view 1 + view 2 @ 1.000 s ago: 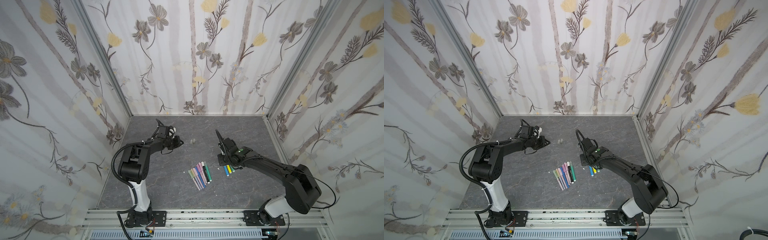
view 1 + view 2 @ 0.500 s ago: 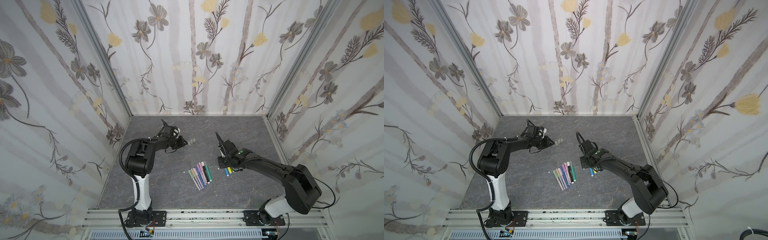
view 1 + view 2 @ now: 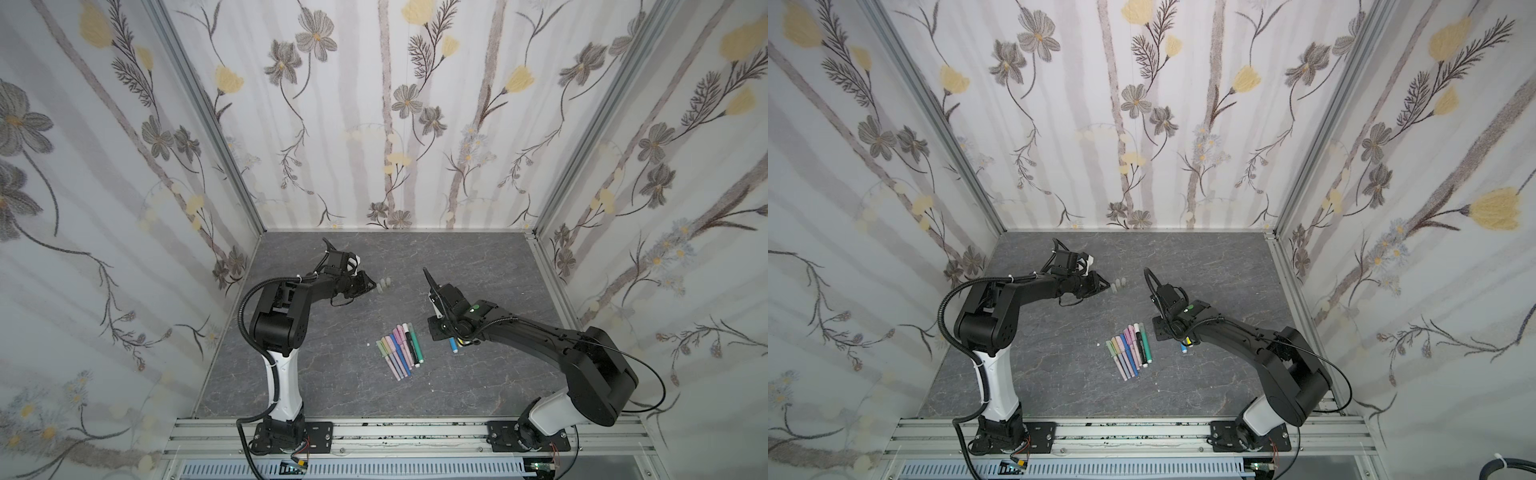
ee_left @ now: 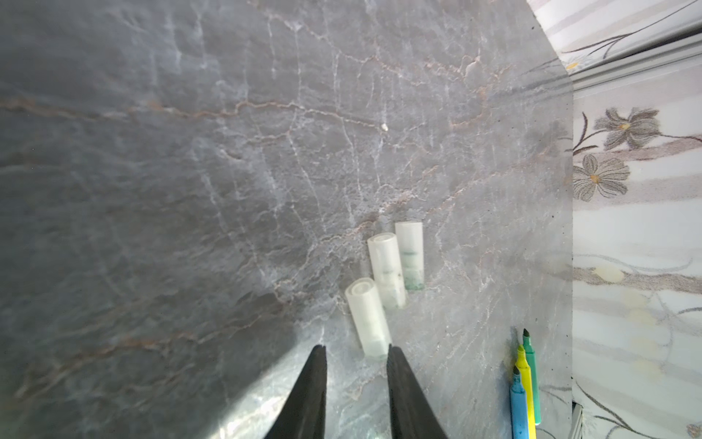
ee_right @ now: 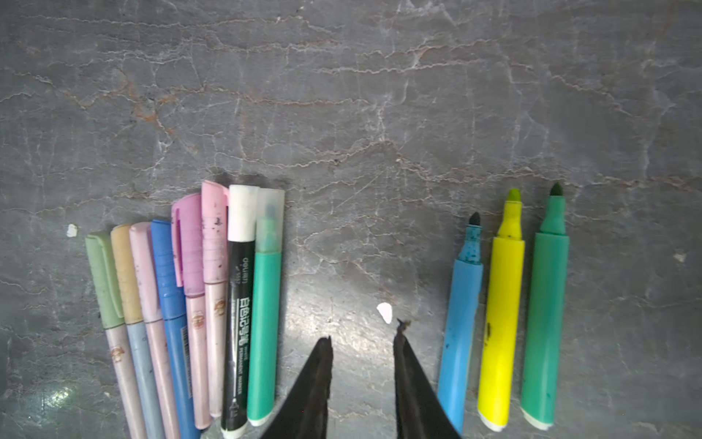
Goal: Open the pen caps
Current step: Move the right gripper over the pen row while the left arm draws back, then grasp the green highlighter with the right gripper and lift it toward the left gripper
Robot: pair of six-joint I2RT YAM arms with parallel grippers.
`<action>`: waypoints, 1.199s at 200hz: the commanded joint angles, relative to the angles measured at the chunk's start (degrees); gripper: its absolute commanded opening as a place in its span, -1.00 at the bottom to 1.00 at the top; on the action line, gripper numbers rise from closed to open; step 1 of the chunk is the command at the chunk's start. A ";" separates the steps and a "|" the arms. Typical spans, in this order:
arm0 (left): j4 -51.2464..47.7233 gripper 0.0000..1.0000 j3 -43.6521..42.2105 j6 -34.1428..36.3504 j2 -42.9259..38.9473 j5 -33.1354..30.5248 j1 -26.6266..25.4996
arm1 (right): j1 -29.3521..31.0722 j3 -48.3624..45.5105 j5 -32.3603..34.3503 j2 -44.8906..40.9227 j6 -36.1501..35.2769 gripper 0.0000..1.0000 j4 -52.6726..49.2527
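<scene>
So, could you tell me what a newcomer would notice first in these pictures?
Probably the fan of eight capped pens lying side by side in the middle of the table, pastel ones plus a black and a teal marker. On the other side of the open right claw lie three uncapped markers, blue, yellow and green. Farther back, three translucent caps lie loose just ahead of the open left claw.

**Soft light above, glare below**

Both top views came through bright and even, walls bowing at the edges. On the left wrist view a broad shadow darkened the table (image 4: pixel 133 228), and the clear caps (image 4: pixel 385 266) looked hazy. The right wrist view was sharp, with white glare on the table near the lens
</scene>
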 commanded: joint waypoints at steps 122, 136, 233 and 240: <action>-0.86 -0.42 -14.09 1.50 -22.19 0.08 2.07 | 6.62 4.12 0.25 10.15 4.77 -0.38 1.10; -0.75 -0.42 -14.87 1.40 -22.67 0.12 2.09 | 6.66 4.01 0.21 10.57 4.84 -0.38 1.13; -0.32 -0.41 -16.35 -0.41 -26.30 1.59 2.00 | 6.86 0.08 -0.60 11.84 4.94 -0.50 1.68; -0.62 -0.41 -16.37 -0.36 -26.71 1.74 1.98 | 6.87 -0.50 -0.92 11.69 4.90 -0.54 1.97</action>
